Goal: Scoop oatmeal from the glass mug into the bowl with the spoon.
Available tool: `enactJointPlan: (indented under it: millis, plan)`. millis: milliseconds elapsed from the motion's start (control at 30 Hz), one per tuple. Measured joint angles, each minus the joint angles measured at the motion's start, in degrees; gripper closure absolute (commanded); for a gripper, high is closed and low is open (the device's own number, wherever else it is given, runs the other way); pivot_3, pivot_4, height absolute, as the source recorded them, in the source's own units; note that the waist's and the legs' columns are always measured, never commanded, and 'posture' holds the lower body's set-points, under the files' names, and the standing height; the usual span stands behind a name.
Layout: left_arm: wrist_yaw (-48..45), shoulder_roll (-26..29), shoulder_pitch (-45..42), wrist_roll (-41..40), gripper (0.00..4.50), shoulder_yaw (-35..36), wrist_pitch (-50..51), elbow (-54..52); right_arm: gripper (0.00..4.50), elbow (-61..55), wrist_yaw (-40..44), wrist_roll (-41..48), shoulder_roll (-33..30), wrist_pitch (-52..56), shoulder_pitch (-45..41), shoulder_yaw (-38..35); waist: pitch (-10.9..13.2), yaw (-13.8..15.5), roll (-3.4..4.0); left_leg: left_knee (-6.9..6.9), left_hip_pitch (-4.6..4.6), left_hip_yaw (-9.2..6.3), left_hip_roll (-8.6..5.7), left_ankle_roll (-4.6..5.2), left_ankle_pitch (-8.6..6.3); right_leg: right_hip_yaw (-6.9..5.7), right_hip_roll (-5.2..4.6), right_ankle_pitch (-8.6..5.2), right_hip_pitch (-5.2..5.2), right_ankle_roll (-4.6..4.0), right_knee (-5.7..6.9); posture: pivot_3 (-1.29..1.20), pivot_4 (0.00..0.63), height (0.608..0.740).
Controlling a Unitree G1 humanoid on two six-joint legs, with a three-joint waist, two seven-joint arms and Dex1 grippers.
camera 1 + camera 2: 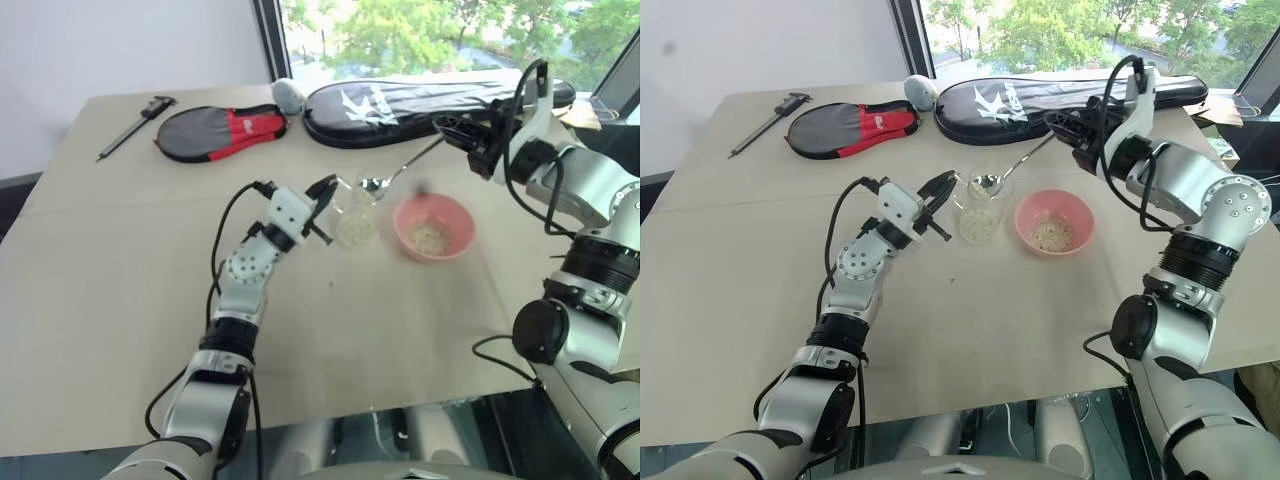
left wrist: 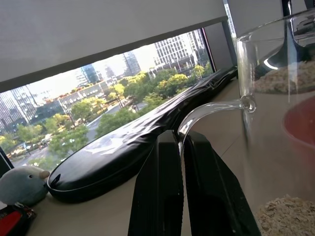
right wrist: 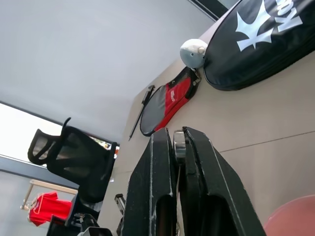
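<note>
You're in office-type room high in city building: beige table (image 1: 120, 300) by large window (image 1: 450, 35), towers and treetops outside. Black mesh office chair (image 3: 74, 157) behind. Racket bags (image 1: 1040, 95), caliper (image 1: 135, 125), soft toy (image 3: 193, 52) on table suggest test setup.

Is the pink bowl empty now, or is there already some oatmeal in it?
Not empty. The pink bowl holds a small patch of oatmeal on its bottom; most of its inside is bare.

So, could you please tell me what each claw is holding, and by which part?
The left claw pinches the glass mug by its handle; the right claw grips the spoon at its handle's end.
</note>
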Motion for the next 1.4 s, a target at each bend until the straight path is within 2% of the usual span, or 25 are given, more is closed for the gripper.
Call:
enactJointPlan:
  millis: [567, 767, 1000, 1233, 1400]
  plan:
    - [-0.5, -0.6, -3.2, 0.8, 4.42, -0.8, -3.6, 8.2, 4.5, -1.3, -4.8, 13.3, -6.8, -7.9, 6.2, 3.4, 0.0, 0.1, 0.0, 0.05, 0.0, 0.07, 0.01, 0.15, -0.08, 0.05, 0.0, 0.0, 0.0, 0.01, 0.06, 0.0, 0.15, 0.74]
    - [-0.3, -0.5, -4.1, 0.9, 4.42, -0.8, -4.8, 10.6, 4.5, -2.9, -6.4, 19.3, -11.8, -11.2, 8.5, 4.7, 0.0, 0.2, -0.01, 0.06, 0.0, 0.08, 0.01, 0.18, -0.09, 0.06, 0.0, 0.01, 0.01, 0.01, 0.05, 0.0, 0.15, 0.74]
    - [0.9, 0.8, -4.3, 0.9, 4.42, 0.0, -5.1, 11.3, 4.5, -2.9, -6.2, 21.2, -16.8, -13.1, 12.9, 6.1, 0.0, 0.1, -0.01, 0.08, 0.02, 0.14, 0.03, 0.23, -0.11, 0.14, 0.0, 0.01, 0.01, 0.02, 0.09, 0.0, 0.15, 0.74]
    - [1.3, 1.5, -2.4, -2.5, 4.42, 3.6, -2.9, 10.5, 4.5, -1.5, 0.2, 15.7, -21.1, -13.0, 14.7, 10.0, 0.0, 0.2, -0.01, 0.13, 0.05, 0.25, 0.04, 0.28, -0.14, 0.21, 0.03, 0.04, 0.02, 0.07, 0.1, 0.0, 0.15, 0.74]
    - [1.5, 1.3, -0.6, -2.9, 4.42, 3.7, -2.0, 8.5, 4.5, -6.5, 12.6, -1.0, -25.3, -14.2, 16.1, 18.6, 0.0, 0.2, -0.02, 0.28, -0.02, 0.25, 0.04, 0.36, -0.19, 0.2, 0.03, 0.06, 0.02, 0.11, 0.06, 0.0, 0.15, 0.74]
